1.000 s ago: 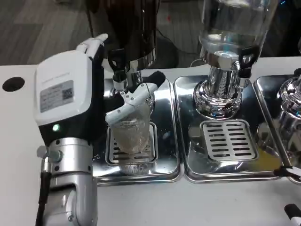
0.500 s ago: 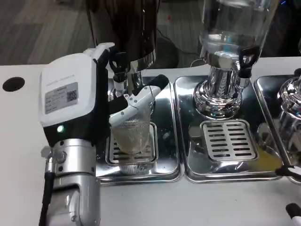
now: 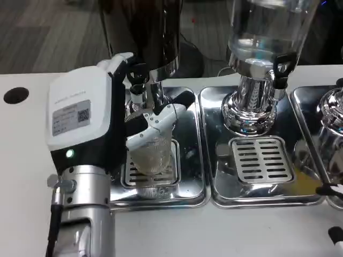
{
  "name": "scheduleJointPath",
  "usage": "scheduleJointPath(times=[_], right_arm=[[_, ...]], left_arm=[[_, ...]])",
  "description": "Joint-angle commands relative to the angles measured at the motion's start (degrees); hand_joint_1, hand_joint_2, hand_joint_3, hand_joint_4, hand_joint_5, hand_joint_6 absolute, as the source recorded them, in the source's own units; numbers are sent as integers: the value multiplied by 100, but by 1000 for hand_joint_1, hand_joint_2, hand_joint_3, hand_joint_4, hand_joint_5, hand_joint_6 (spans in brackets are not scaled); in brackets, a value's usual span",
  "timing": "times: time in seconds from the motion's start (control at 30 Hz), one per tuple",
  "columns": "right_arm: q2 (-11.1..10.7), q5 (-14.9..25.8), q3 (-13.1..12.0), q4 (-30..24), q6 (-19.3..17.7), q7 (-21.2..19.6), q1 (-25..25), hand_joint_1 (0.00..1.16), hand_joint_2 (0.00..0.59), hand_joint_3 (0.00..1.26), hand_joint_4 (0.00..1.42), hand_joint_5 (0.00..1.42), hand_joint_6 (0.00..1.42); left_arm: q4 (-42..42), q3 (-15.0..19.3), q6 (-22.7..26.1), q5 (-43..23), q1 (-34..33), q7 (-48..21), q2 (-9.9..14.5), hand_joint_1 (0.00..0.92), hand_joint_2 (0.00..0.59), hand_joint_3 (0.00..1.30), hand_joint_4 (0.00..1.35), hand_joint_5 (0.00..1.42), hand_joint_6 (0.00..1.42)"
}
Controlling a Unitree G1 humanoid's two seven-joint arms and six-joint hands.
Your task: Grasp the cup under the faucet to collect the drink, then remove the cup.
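While the left hand is on the tap lever above the cup on the grate under the faucet, filling seems underway; next, releasing the lever, then lifting the cup clear without spilling.

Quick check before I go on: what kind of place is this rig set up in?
Likely a self-serve drink station in an office or lab: clear-tank beverage dispenser on a chrome base, shiny steel drip trays with slotted grates, a white table. The left hand is on the tap lever above the ribbed clear plastic cup.
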Motion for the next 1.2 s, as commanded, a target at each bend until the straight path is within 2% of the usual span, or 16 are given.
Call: scheduleJointPath(times=[0.03,0.17,0.3,0.4,1.2], right_arm=[[-72,86,-127,-160,-2,28,-35,465,381,231,142,97,7],[-63,-162,-270,-286,-94,-93,-28,462,380,231,142,97,0],[61,-909,-627,-580,-398,-520,34,464,388,231,142,84,0],[95,-1133,-674,-650,-437,-672,53,465,390,231,142,80,0],[51,-1009,-559,-489,-385,-659,91,466,394,231,133,72,0]], left_arm=[[38,-181,-167,-86,224,-126,18,49,67,380,338,747,907],[6,-201,-203,-94,308,-124,31,48,65,381,338,747,905],[-30,-205,-247,-125,417,-132,37,47,64,381,338,747,905],[-40,-207,-280,-129,474,-125,40,47,64,383,338,747,905],[43,-254,-329,-147,446,-91,-43,59,62,387,342,753,904]])
